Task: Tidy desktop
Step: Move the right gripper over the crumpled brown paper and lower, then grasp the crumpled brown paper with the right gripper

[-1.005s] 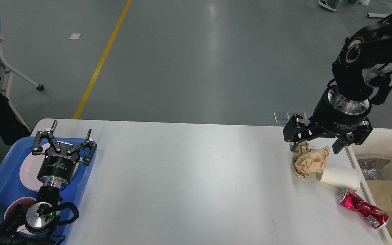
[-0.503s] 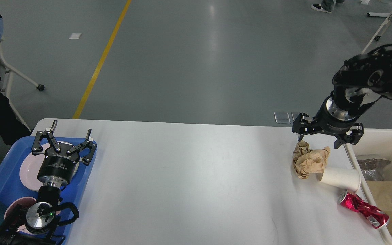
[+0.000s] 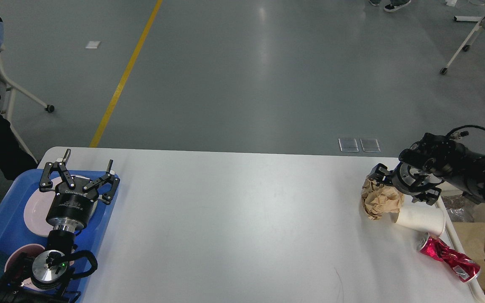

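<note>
The desktop (image 3: 234, 219) spreads wide and white beneath both my arms, mostly bare in the middle, with the litter gathered at the end where my right gripper (image 3: 402, 187) works. That gripper has dropped a long way in the last second: it hung high above the crumpled brown paper (image 3: 380, 201) with its fingers spread, and now it sits low, right at the top of the wad, apparently touching it. I judge this as the reach for a grasp, so the paper is probably the first piece to go into the cream bin (image 3: 461, 252) just beyond the gripper. Directly below the gripper and against the paper lies a tipped white paper cup (image 3: 421, 219), and further toward me a crushed red can (image 3: 449, 257) rests by the bin's rim. My left gripper (image 3: 80, 174) hovers over the blue tray (image 3: 6, 219), well away at the other end, its fingers spread wide and holding nothing, above a pink plate (image 3: 34, 210). The right gripper's fingers are seen dark and foreshortened against the wrist, but they are still open and have not closed on the paper. The bin is cut off at the frame's edge, and so is the tray.
</note>
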